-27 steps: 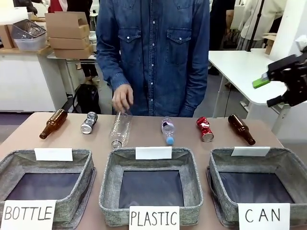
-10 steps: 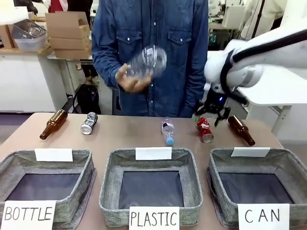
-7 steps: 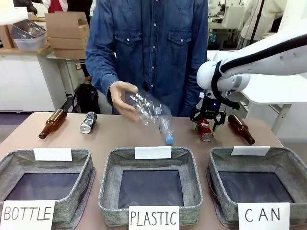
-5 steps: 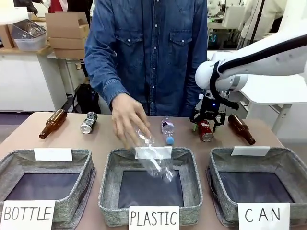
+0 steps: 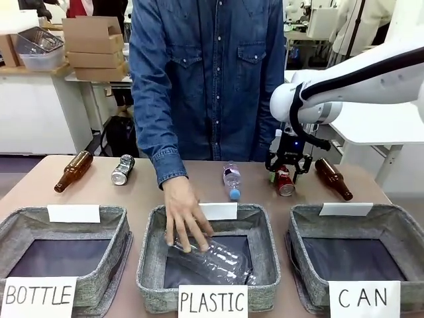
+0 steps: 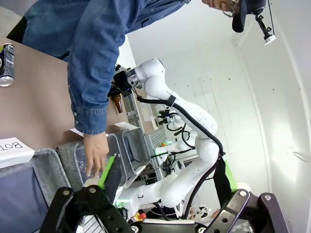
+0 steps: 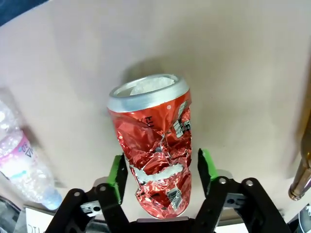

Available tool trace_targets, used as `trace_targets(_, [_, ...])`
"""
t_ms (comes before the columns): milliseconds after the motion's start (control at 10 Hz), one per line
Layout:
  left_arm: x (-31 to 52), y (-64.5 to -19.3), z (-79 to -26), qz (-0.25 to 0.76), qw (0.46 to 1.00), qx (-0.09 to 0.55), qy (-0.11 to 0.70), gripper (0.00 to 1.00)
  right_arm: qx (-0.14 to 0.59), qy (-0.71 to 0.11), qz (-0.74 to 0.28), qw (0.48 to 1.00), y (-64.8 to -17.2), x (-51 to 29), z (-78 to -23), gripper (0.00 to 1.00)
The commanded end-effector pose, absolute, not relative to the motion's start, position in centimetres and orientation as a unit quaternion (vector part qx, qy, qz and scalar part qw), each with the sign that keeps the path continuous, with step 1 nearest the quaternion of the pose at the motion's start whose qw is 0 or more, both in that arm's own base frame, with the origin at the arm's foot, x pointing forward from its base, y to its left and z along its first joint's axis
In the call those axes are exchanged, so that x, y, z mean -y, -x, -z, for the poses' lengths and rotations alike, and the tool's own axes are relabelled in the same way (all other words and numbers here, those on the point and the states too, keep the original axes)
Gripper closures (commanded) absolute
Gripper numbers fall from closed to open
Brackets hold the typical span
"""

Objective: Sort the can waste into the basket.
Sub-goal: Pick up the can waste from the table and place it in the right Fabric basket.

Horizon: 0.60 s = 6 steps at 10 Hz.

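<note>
Straddling the dented red can (image 7: 153, 145), the right pincer (image 7: 161, 170) has one green pad against the can's crumpled side. The other pad is a hair off it, so a firm hold cannot be confirmed. The can lies on its side on the worktop (image 5: 205, 182), right of centre in the front view, between a small clear bottle with a blue cap (image 5: 231, 180) and a brown glass bottle (image 5: 332, 178). The left pincer (image 6: 165, 194) hangs fully open with nothing in it.

Risks, as judged:
- The pads meet creased, uneven metal near one end of the can. On lifting it could pivot or slip out.
- The brown glass bottle lies near the pincer, so a sideways swing could set it rolling.
- The person's hand (image 5: 184, 222) is inside the neighbouring basket, so a wide carry path could cross it.

Containers, along the lower edge of the front view:
- The basket signed "CAN" (image 5: 397, 212), lower right, shows only its dark bottom.
- The "PLASTIC" basket (image 5: 149, 252), centre, holds a crushed clear plastic bottle (image 5: 215, 262) under the person's hand.
- The "BOTTLE" basket (image 5: 114, 252), lower left, holds nothing.

A silver can (image 5: 122, 169) and a second brown bottle (image 5: 73, 171) lie at the worktop's upper left.
</note>
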State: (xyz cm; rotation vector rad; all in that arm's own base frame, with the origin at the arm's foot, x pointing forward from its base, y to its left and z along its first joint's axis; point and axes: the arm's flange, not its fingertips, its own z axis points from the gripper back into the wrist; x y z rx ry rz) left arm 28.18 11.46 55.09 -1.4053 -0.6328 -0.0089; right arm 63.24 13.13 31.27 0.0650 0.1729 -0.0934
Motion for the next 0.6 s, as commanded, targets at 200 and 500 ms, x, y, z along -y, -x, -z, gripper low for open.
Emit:
trace_targets(200, [-11.35,-28.28,-55.27,0.014,0.711,0.293,0.639,0.00,-0.088,0.000,0.058,0.994,-63.70,-13.52,-31.26,0.86])
trace_targets(500, [-11.35,-28.28,-55.27,0.014,0.711,0.293,0.639,0.00,-0.087,0.002,0.070,0.994,-63.79,-13.21,-31.53,0.96])
